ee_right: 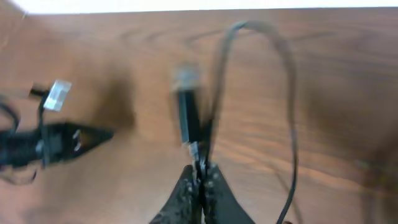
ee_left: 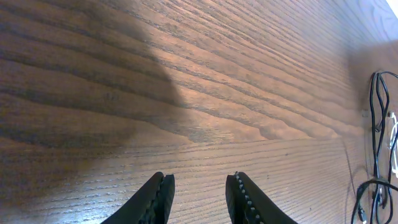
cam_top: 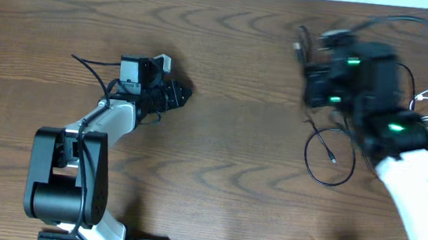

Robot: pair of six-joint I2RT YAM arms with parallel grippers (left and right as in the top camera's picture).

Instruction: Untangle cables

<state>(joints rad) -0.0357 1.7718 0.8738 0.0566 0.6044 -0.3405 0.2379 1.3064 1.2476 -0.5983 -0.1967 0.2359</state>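
A black cable [ee_right: 188, 121] is pinched in the closed right gripper [ee_right: 200, 171], apparently to be drawn clear of the other cables [cam_top: 330, 155] lying at the table's [cam_top: 226, 74] right, while the left gripper [ee_left: 199, 193] is held part-open and empty.

No writing, label, brand, number or sign can be read in any view. The small white piece [ee_right: 59, 95] to the left of the right pincer [ee_right: 200, 180] is too blurred to show whether it bears a marking.
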